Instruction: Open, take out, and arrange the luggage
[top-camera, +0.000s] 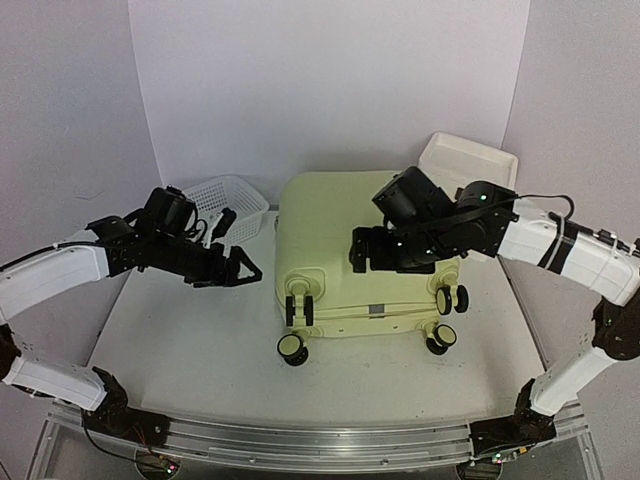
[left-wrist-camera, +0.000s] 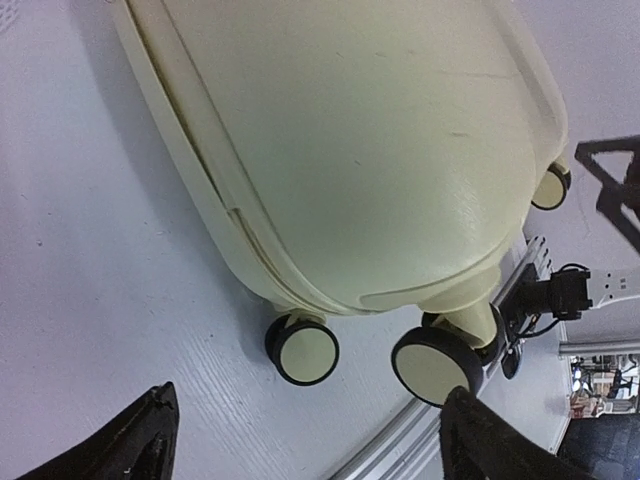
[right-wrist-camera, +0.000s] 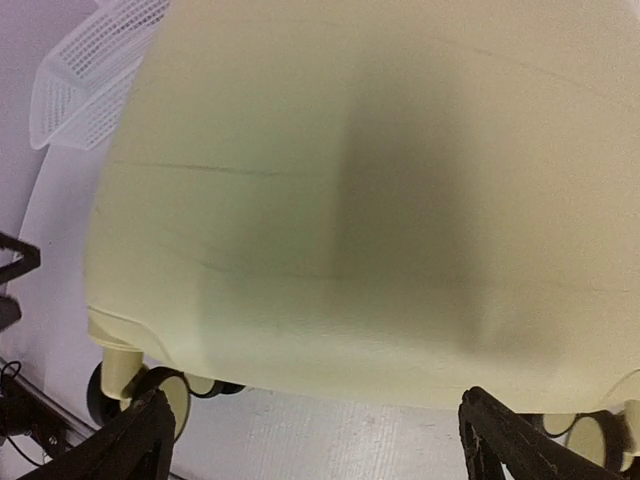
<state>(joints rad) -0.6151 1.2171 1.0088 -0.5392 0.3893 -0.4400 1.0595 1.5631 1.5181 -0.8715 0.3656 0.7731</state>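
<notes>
One closed luggage (top-camera: 340, 225) lies flat mid-table (top-camera: 190, 350); both pairs of jaws are wide and empty.
Left jaws beside it, right jaws over its shell. One mesh basket (top-camera: 235, 200). Only the top view shows all four wheels (top-camera: 293, 347) and one white tray (top-camera: 465, 160).

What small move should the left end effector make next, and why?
Probably ease the left end effector rightward to the side seam of the luggage. The luggage lies shut and flat; both end effectors are open and empty, the right end effector above its shell.
</notes>
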